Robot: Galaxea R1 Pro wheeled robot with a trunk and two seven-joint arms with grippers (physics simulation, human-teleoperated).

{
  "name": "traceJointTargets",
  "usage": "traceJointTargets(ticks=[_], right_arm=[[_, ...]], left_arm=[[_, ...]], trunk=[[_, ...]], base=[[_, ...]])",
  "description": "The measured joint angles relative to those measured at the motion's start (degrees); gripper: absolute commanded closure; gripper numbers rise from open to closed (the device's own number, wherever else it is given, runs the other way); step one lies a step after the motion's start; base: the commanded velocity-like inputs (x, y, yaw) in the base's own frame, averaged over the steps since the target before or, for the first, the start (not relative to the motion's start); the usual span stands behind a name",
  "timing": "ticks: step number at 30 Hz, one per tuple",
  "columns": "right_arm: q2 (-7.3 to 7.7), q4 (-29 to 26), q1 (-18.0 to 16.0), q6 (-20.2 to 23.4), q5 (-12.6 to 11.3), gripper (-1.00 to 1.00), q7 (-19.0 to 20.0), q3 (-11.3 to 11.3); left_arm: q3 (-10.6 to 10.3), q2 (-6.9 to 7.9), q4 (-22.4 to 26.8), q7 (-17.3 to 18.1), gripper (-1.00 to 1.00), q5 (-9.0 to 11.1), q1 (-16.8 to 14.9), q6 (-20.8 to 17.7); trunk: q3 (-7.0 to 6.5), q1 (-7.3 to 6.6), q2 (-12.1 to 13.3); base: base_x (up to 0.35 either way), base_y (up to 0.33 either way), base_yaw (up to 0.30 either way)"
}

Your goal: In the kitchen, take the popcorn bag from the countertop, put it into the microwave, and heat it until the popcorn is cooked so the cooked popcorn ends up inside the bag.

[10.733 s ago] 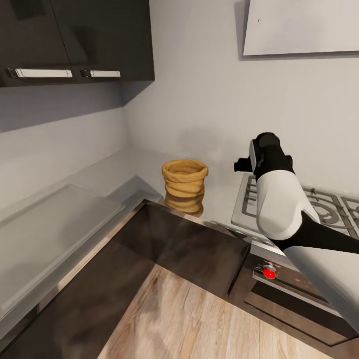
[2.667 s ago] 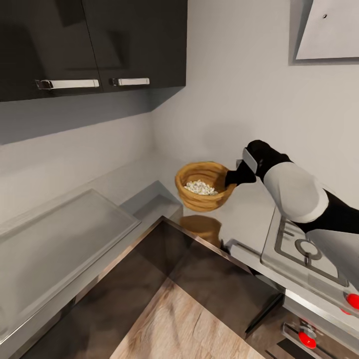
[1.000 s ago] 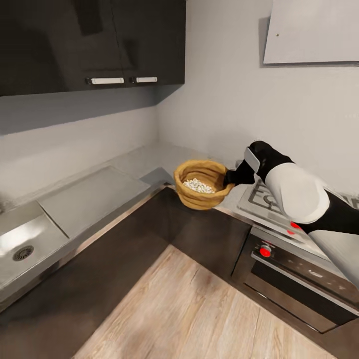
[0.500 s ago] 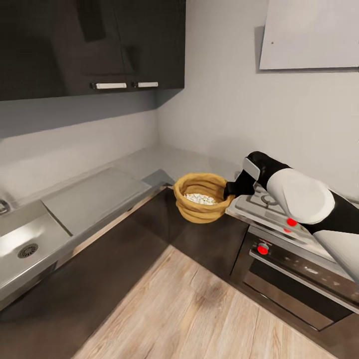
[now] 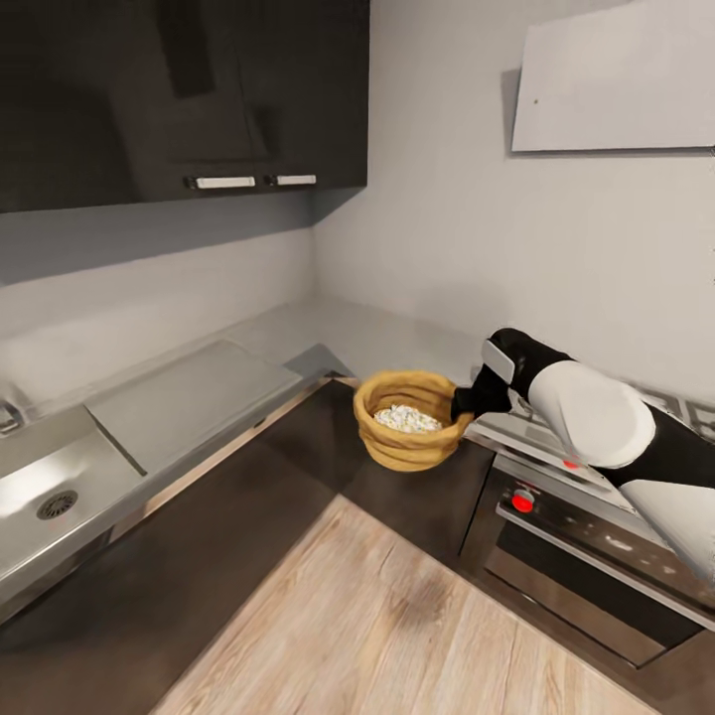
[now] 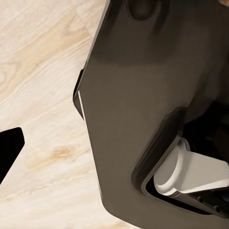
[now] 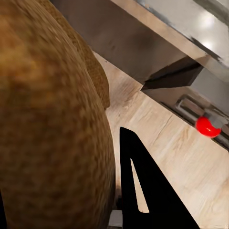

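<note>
The tan popcorn bag [image 5: 405,449] hangs in the air in front of the dark corner cabinets, off the countertop [image 5: 189,392]. White popcorn [image 5: 406,418] shows in its mouth. My right gripper [image 5: 461,405] is shut on the bag's rolled rim at its right side. In the right wrist view the bag [image 7: 52,124] looms close, with one black finger [image 7: 137,186] against its side. In the left wrist view a black fingertip [image 6: 9,151] hangs over the wooden floor beside my dark base [image 6: 143,105]. The microwave is out of view.
A gas hob [image 5: 541,429] and a built-in oven with red knobs [image 5: 522,501] lie under my right arm. A steel sink [image 5: 55,489] is at the left. Dark wall cabinets [image 5: 179,89] and a pale hood [image 5: 616,84] hang above. Wooden floor [image 5: 367,626] spreads below.
The bag, held by my right gripper, has come off the counter's edge and now hangs lower, before the cabinet fronts. The whole view has shifted too, so the camera moved.
</note>
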State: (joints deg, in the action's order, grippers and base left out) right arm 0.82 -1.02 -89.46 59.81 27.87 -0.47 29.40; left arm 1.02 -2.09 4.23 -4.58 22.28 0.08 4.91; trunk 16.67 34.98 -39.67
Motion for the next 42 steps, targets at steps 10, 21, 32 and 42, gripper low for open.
traceJointTargets(ticks=[10, 21, 32, 42], right_arm=[[-0.09, 0.0, 1.34, 0.0, -0.04, 1.0, 0.0, 0.05], [-0.43, 0.0, 1.34, 0.0, 0.08, 1.0, -0.08, 0.06], [-0.48, 0.09, 3.69, 0.0, 0.01, 1.0, -0.04, 0.0], [-0.04, 0.81, 4.33, 0.0, -0.12, 1.0, 0.0, 0.04]], left_arm=[[0.02, 0.0, 0.0, 0.0, -1.0, 0.0, 0.0, 0.0], [-0.03, -0.05, 0.0, 0.0, -1.0, 0.0, 0.0, 0.0], [0.01, 0.0, 0.04, 0.0, -1.0, 0.0, 0.0, 0.0], [-0.02, -0.02, 0.05, 0.0, -1.0, 0.0, 0.0, 0.01]], trunk=[[-0.91, 0.0, 0.0], [-1.9, 0.0, 0.0], [-2.89, 0.0, 0.0], [-3.77, 0.0, 0.0]], base=[[0.0, 0.0, 0.0], [0.0, 0.0, 0.0], [0.0, 0.0, 0.0], [0.0, 0.0, 0.0]])
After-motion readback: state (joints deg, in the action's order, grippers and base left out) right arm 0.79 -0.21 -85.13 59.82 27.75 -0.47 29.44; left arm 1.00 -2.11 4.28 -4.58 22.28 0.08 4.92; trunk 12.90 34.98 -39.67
